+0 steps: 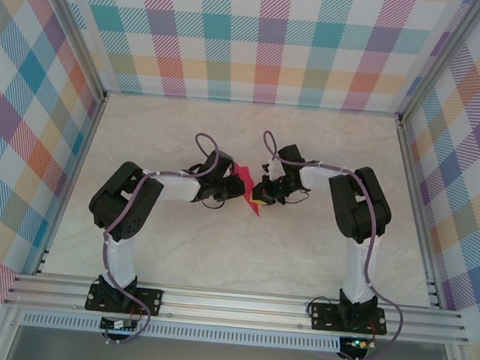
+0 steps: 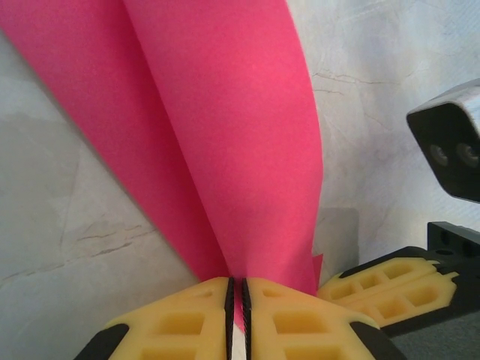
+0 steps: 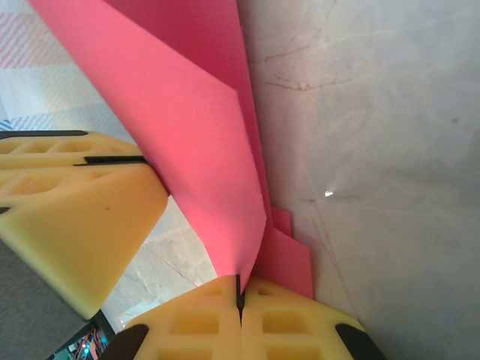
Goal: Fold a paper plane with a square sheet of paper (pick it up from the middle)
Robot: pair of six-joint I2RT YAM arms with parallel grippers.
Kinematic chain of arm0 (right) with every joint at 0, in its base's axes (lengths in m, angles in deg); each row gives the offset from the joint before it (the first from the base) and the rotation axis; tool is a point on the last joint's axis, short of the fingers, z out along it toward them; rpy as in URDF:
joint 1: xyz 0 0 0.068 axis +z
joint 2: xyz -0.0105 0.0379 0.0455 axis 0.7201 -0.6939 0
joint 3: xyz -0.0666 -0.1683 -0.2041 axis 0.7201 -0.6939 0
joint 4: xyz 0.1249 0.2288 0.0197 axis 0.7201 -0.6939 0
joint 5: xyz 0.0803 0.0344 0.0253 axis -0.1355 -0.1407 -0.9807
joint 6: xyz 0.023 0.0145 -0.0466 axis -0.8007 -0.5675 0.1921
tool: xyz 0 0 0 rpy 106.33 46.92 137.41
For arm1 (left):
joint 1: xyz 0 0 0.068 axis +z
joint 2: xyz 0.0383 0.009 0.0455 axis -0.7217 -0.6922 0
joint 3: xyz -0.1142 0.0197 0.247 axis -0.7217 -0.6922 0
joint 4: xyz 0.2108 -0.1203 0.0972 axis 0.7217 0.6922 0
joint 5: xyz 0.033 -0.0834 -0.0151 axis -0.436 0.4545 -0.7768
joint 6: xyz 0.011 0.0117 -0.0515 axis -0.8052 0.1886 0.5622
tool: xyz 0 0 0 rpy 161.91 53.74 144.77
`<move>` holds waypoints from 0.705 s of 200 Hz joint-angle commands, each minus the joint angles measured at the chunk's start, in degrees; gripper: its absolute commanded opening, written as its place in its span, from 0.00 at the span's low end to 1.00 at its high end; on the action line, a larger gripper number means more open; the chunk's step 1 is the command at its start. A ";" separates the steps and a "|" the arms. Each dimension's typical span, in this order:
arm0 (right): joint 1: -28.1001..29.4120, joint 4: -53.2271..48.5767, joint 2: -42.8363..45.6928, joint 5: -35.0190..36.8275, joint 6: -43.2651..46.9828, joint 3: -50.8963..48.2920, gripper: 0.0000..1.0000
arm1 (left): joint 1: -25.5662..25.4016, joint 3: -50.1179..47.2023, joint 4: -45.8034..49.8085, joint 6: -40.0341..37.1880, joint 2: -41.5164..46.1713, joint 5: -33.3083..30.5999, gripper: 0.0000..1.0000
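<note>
The pink paper (image 1: 246, 183) hangs above the middle of the table, folded into several layers and pinched between the 2 grippers. The left gripper (image 1: 229, 187) holds it from the left and the right gripper (image 1: 262, 191) from the right, their tips close together.

In the left wrist view the left gripper (image 2: 236, 311) has its yellow fingers slightly parted at the bottom edge of the paper (image 2: 225, 135), which rises from them in 2 broad layers. In the right wrist view the right gripper (image 3: 240, 300) is clamped on a lower point of the paper (image 3: 195, 127), with small stepped corners of other layers just beside its fingers.

The table (image 1: 301, 254) is pale, marble-patterned and veined in grey. Walls (image 1: 271, 38) of multicoloured plaid cloth stand on 3 sides, and an aluminium rail (image 1: 237, 303) crosses the near edge and carries both arm bases.

A scrap of circuit board (image 3: 81, 346) at the bottom edge of the right wrist view is too small to read.

From above, the grippers cover most of the paper, so its outline is unclear. Both wrist views cut off its top, the number of layers is hard to count, and I cannot tell if any edge touches the table.
</note>
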 commanded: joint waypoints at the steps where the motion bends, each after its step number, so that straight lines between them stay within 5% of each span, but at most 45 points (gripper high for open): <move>1: 0.29 -2.93 -0.31 1.71 0.96 1.01 0.05 | -0.36 -0.44 -1.63 0.45 4.26 -0.22 0.15; 89: 0.21 -3.10 -0.65 1.76 0.78 1.16 0.07 | -0.45 -1.92 -3.99 2.27 3.94 -1.01 0.23; 141: 0.26 -3.29 -0.65 1.50 1.12 0.99 0.06 | -0.43 1.10 -4.12 2.40 -1.00 2.21 0.17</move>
